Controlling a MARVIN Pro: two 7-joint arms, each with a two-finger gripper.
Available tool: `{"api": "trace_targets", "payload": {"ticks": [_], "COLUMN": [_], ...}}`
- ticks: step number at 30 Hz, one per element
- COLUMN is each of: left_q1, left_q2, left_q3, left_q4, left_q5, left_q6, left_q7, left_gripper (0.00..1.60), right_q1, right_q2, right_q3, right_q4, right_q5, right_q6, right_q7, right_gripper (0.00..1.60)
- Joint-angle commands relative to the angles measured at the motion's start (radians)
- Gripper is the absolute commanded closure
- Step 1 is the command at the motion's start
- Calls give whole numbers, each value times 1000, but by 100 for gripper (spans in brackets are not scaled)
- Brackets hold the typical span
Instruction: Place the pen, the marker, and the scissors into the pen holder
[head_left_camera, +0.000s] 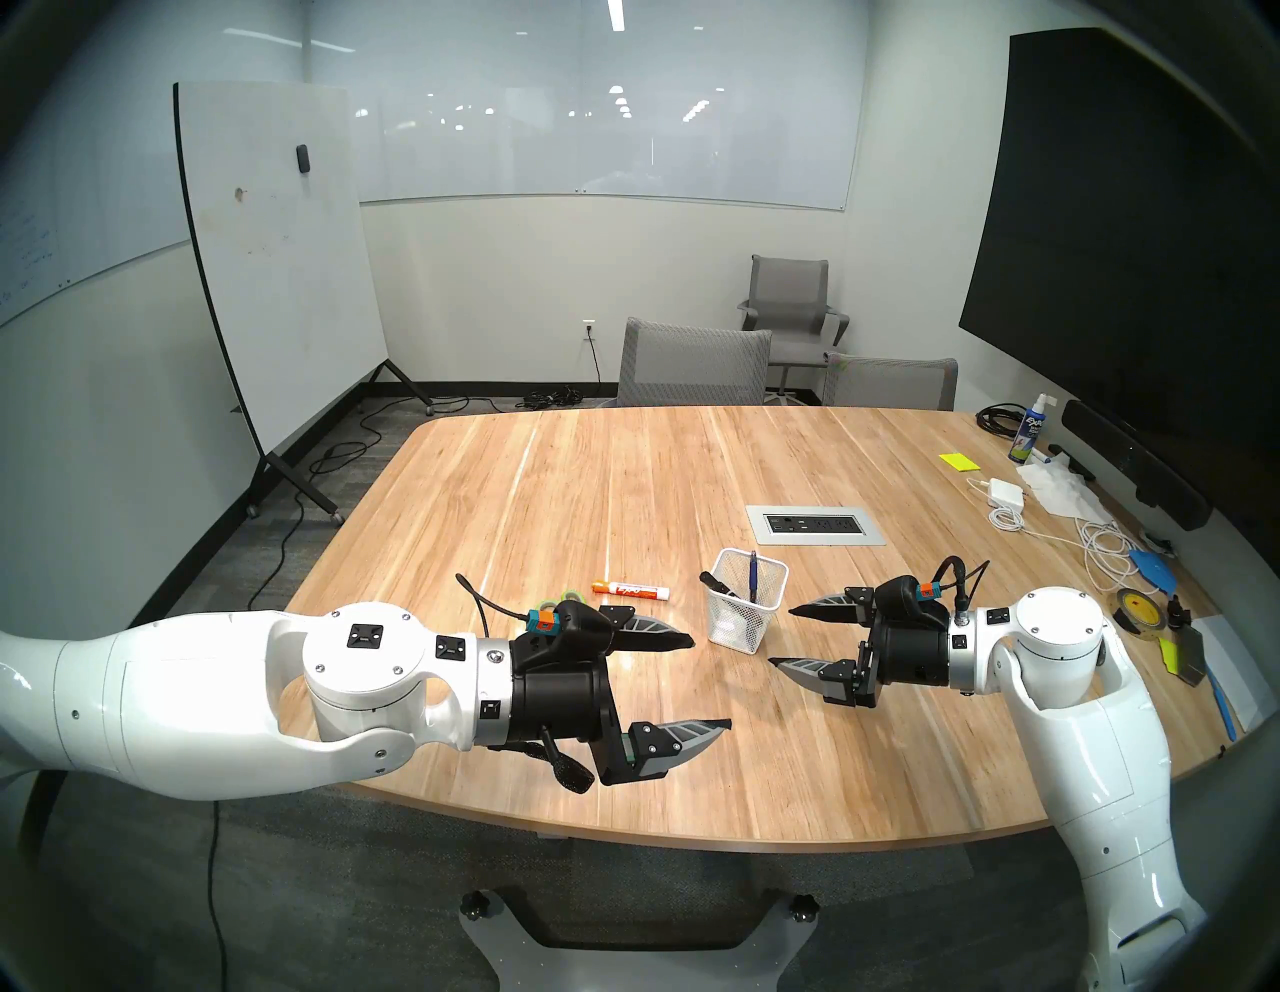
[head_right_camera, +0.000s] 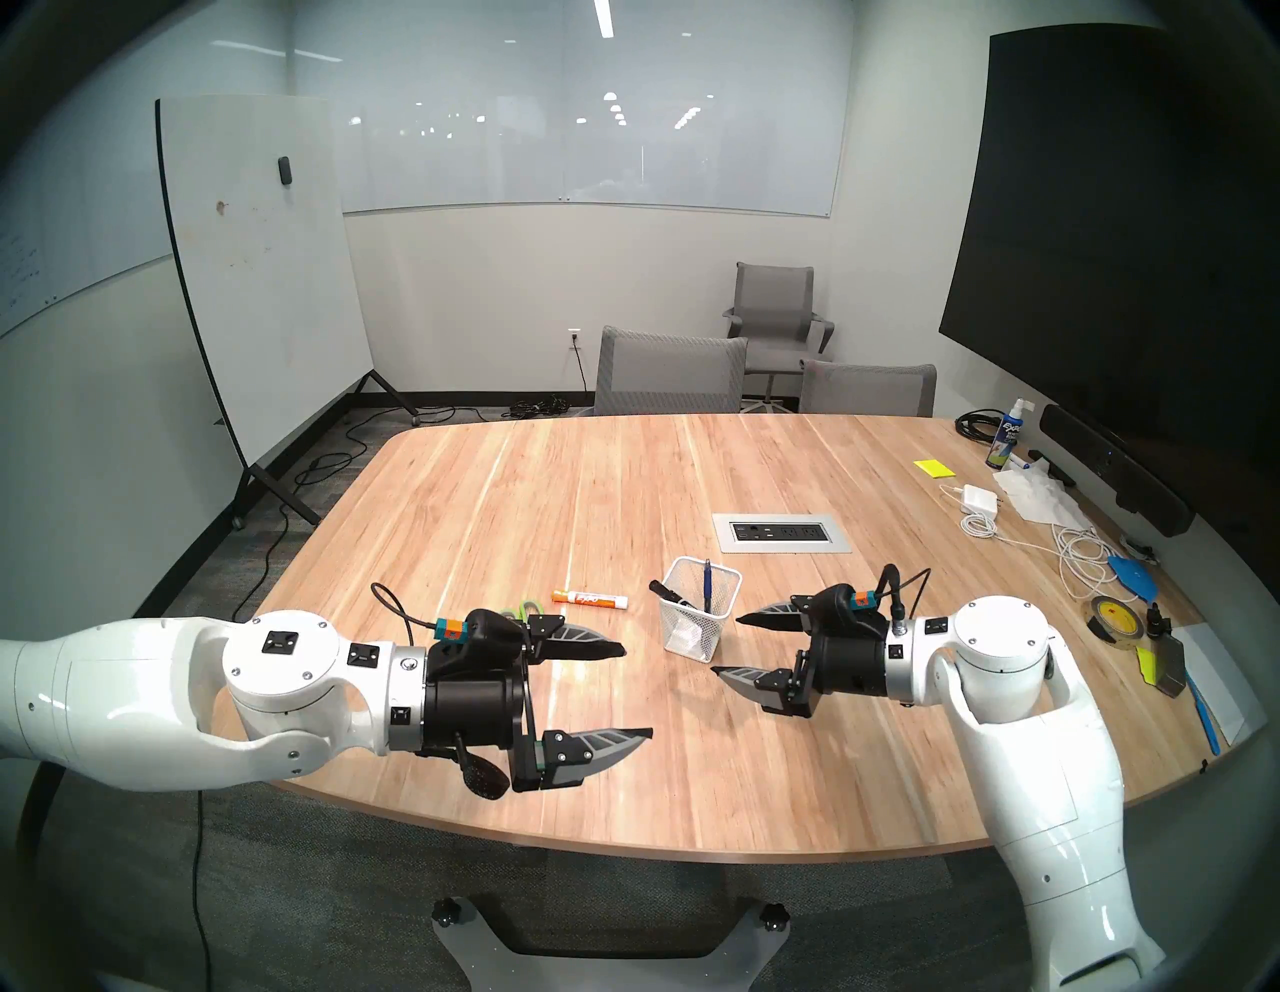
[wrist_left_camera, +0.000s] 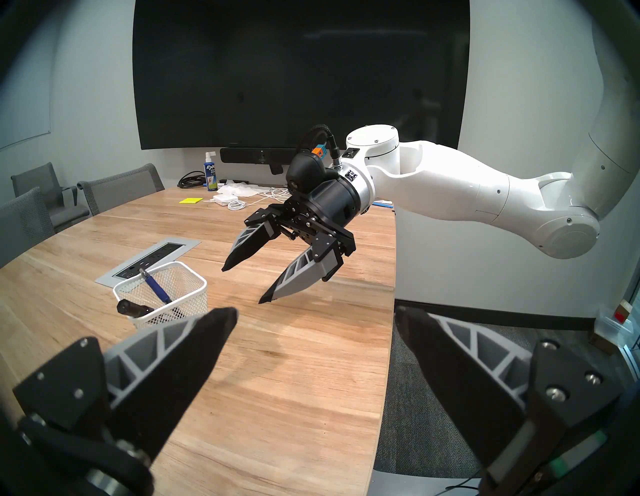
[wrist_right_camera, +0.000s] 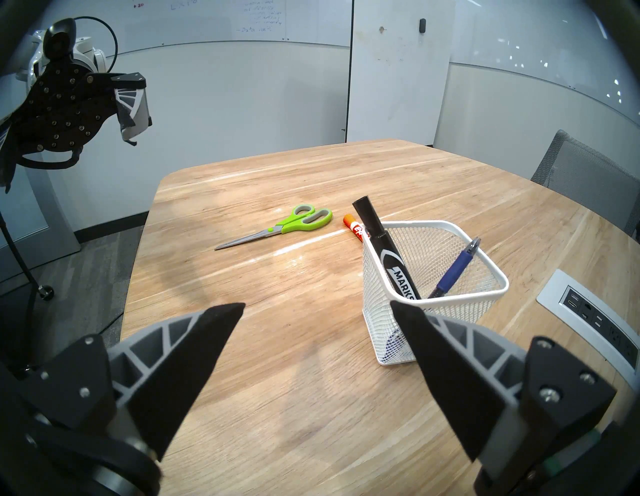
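The white mesh pen holder (head_left_camera: 734, 623) (wrist_right_camera: 450, 225) stands mid-table. In it lean the blue pen (head_left_camera: 753, 575) (wrist_right_camera: 457, 266) and a black marker (head_left_camera: 717, 582) (wrist_right_camera: 381, 242). An orange-and-white marker (head_left_camera: 623, 590) (wrist_right_camera: 355, 228) lies flat to the holder's left. Further left lie the green-handled scissors (wrist_right_camera: 277, 228), half hidden behind my left wrist in the head view (head_left_camera: 564, 597). My left gripper (head_left_camera: 712, 682) (wrist_left_camera: 315, 311) hovers open and empty, left of the holder and nearer me. My right gripper (head_left_camera: 780, 636) (wrist_right_camera: 315, 306) is open and empty just right of the holder.
A power outlet panel (head_left_camera: 816, 524) is set into the table behind the holder. Chargers, white cables, a spray bottle (head_left_camera: 1028, 436) and a tape roll (head_left_camera: 1136, 609) crowd the right side. Grey chairs (head_left_camera: 692, 367) line the far edge.
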Motion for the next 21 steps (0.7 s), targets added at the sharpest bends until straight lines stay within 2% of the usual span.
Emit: {"api": "trace_targets", "payload": {"ticks": [1, 15, 21], "left_q1": [-3, 12, 28], "left_q2": [-6, 33, 105], "left_q3": [-10, -2, 10], "left_q4": [-11, -10, -1], "left_q5": [-5, -6, -13], "left_q6": [-20, -84, -136], "left_q7": [4, 2, -51], "left_gripper": [0, 0, 0], "right_q1": [10, 10, 10], "right_q2": [-1, -1, -1], "right_q3": [3, 3, 3], "right_q4": [-16, -16, -15], "right_q5": [4, 4, 4], "right_q6": [2, 2, 2], "right_q7": [1, 2, 2], "right_gripper": [0, 0, 0]}}
